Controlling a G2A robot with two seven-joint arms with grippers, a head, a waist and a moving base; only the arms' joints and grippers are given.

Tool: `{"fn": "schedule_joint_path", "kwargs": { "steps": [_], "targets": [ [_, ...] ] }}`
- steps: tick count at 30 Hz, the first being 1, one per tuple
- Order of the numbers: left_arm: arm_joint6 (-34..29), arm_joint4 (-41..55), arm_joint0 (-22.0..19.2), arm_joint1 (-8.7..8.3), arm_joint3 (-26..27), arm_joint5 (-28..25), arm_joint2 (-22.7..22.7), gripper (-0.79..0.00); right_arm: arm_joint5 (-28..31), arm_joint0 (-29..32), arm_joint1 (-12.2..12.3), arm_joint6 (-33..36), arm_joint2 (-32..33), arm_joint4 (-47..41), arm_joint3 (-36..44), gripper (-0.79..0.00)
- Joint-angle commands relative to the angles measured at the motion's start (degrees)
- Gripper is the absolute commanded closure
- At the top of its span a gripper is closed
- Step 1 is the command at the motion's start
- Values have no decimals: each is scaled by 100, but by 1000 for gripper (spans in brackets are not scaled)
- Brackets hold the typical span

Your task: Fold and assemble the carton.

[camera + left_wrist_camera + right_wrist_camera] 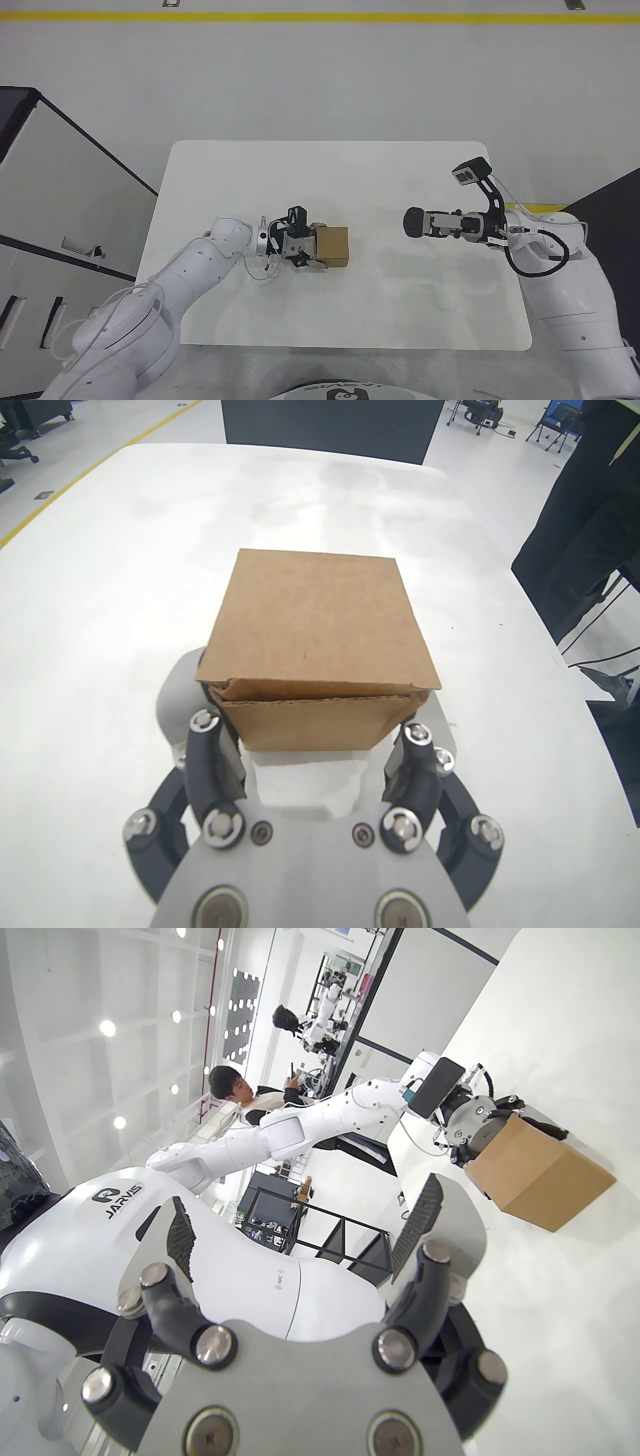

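The white surface [400,300] carries the brown carton [333,245], folded into a box shape and lying at its middle. My left claw [305,247] is releasing the carton's end, one finger on each side. My right claw [408,222] hangs released, jaws spread, well apart from the carton.

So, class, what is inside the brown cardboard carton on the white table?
Nothing inside shows: the brown cardboard carton is folded closed, its end flaps meeting at the left claw. Its interior is covered.
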State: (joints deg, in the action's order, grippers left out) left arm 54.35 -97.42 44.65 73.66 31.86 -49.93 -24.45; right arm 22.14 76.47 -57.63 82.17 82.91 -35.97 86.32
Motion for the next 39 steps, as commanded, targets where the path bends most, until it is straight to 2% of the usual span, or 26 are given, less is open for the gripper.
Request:
{"fn": "schedule_joint_path", "kwargs": {
  "steps": [1,10,17,23,30,39],
  "targets": [
    [23,7,-7,1,-14,23,9,-785,0,0,0,0,0,0,0,-785],
    [151,107,18,-103,48,150,12,-785,0,0,0,0,0,0,0,-785],
    [230,229,86,-370,386,229,13,-785,0,0,0,0,0,0,0,-785],
    [321,347,200,-731,894,320,21,-785,0,0,0,0,0,0,0,-785],
    [407,484,333,-1248,1605,406,-72,-785,0,0,0,0,0,0,0,-785],
    [334,707,603,-1970,2594,333,-511,-785,0,0,0,0,0,0,0,-785]
  ]
}}
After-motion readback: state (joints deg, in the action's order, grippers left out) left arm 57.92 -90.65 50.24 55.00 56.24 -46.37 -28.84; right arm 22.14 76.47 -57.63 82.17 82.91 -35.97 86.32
